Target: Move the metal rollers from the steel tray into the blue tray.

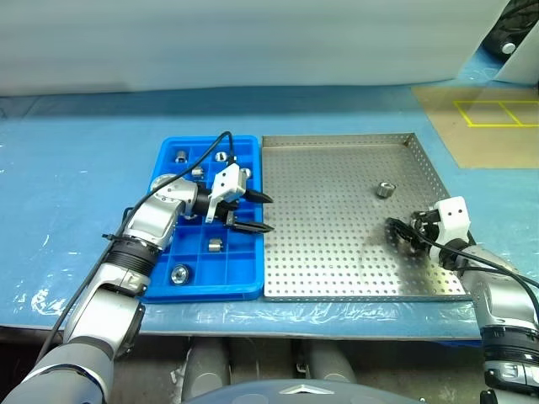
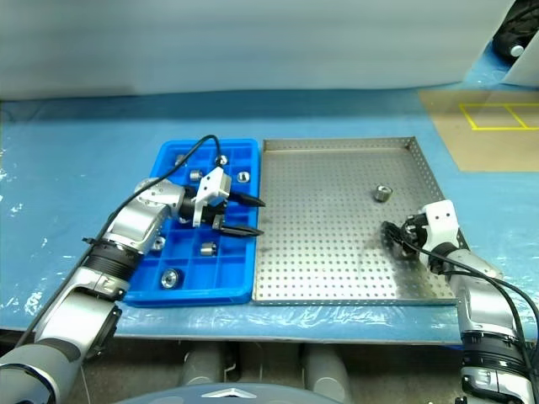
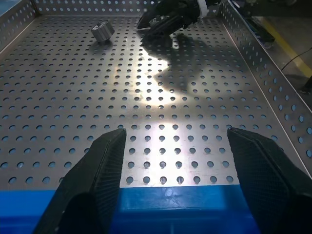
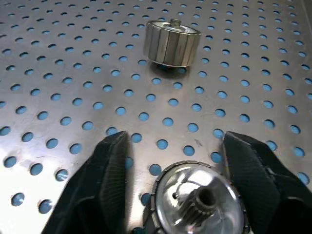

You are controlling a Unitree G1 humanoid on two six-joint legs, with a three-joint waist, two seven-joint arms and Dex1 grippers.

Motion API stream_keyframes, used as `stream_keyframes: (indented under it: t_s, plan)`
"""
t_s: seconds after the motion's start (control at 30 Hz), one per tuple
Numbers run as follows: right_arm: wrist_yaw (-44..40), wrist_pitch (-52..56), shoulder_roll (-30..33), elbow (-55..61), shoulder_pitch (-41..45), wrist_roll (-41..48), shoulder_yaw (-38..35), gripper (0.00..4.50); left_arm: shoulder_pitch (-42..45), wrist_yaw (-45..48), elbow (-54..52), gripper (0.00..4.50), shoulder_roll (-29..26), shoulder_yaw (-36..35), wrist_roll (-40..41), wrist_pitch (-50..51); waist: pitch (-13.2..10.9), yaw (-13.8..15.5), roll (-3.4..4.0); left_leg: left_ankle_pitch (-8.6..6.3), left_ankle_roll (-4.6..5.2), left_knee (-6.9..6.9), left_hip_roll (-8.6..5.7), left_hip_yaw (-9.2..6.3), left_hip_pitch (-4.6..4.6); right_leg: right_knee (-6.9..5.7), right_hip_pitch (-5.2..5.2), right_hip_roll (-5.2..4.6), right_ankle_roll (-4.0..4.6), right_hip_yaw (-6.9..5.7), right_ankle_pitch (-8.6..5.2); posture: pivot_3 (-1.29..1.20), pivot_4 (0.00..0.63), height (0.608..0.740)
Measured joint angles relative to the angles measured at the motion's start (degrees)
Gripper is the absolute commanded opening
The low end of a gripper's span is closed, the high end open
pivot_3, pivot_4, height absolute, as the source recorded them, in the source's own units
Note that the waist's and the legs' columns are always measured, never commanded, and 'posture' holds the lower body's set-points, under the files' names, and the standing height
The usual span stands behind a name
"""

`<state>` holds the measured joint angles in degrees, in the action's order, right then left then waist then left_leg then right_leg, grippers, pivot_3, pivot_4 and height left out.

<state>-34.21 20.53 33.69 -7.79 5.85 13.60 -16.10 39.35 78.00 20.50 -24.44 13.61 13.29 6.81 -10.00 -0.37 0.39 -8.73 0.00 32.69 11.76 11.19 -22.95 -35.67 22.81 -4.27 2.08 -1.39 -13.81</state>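
The steel tray [image 1: 337, 252] and the blue tray [image 1: 168, 290] lie side by side, touching, near the front edge of the desk [image 1: 76, 168], which is covered in light blue sheeting; the blue tray is on the robot's left.

Two metal rollers remain in the steel tray. One roller [image 1: 386, 189] stands alone on the perforated floor toward the tray's far right part. The other roller [image 4: 197, 202] sits near the tray's right rim, toward the front, directly between the black fingers [image 4: 105, 185] of the right tool [image 1: 402, 234]. In the right wrist view this roller shows a shiny face with a small toothed hub at its centre, and the fingers stand on either side of it with a narrow gap left on each side, so the right tool is spread around the roller, not pinching it.

The left tool [image 1: 253, 212] hovers over the right edge of the blue tray, its fingers [image 3: 97, 170] pointing across the seam toward the steel tray. They are spread apart with nothing between them.

Several rollers already lie in separate compartments of the blue tray: some in the far rows [image 1: 181, 155], one in a middle compartment [image 1: 215, 245], and one near the front left corner [image 1: 179, 273].
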Motion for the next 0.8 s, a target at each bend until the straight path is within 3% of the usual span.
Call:
stream_keyframes:
  t_s: [0.03, 0.07, 0.17, 0.6, 0.8]
  plan:
    - [0.00, 0.00, 0.00, 0.20, -0.10, -0.01, 0.18, 2.68, 0.00, 0.01, -0.07, 3.50, -0.01, 0.00, 0.01, 0.02, 0.00, -0.01, 0.00, 0.00, 0.00, 0.00, 0.00, 0.00, 0.00, 0.00, 0.00, 0.00, 0.00, 0.00, 0.00, -0.30, 0.150, 0.740]
    - [-0.33, 0.00, 0.04, 0.30, -0.34, 0.02, 0.18, 2.18, 0.00, 0.03, -0.23, 3.50, -0.01, 0.00, 0.02, 0.04, 0.00, -0.02, 0.00, 0.00, 0.00, 0.00, 0.00, 0.00, 0.00, 0.00, 0.00, 0.00, 0.00, 0.00, 0.00, -0.30, 0.150, 0.740]
    - [-1.17, 0.06, 0.30, 1.73, -1.38, 0.18, 0.47, 1.70, 0.00, 0.06, -0.47, 3.50, -0.22, 0.00, 0.06, 0.04, 0.00, 0.01, 0.00, 0.00, 0.00, -0.01, 0.01, 0.00, 0.01, 0.00, 0.00, 0.00, 0.00, -0.01, 0.00, -0.30, 0.150, 0.740]
    - [-0.71, 3.86, -0.14, 3.16, 1.74, 0.56, 2.52, 1.70, 0.07, 0.02, -1.07, 3.50, -0.85, -0.77, 0.90, 0.92, -0.01, -0.42, -0.01, 0.03, -0.06, -0.11, 0.01, 0.03, 0.01, -0.01, 0.14, 0.01, -0.01, 0.04, 0.00, -0.25, 0.150, 0.740]
    - [-3.38, 8.04, -2.25, 11.25, 11.46, 3.37, 8.65, 1.70, 1.53, -0.50, -3.25, 3.50, -2.37, -2.61, 2.38, 3.09, -0.02, -0.25, 0.04, 0.08, -0.11, -0.36, 0.02, 0.02, -0.05, -0.04, 0.38, 0.03, 0.01, 0.11, -0.01, -0.19, 0.150, 0.740]
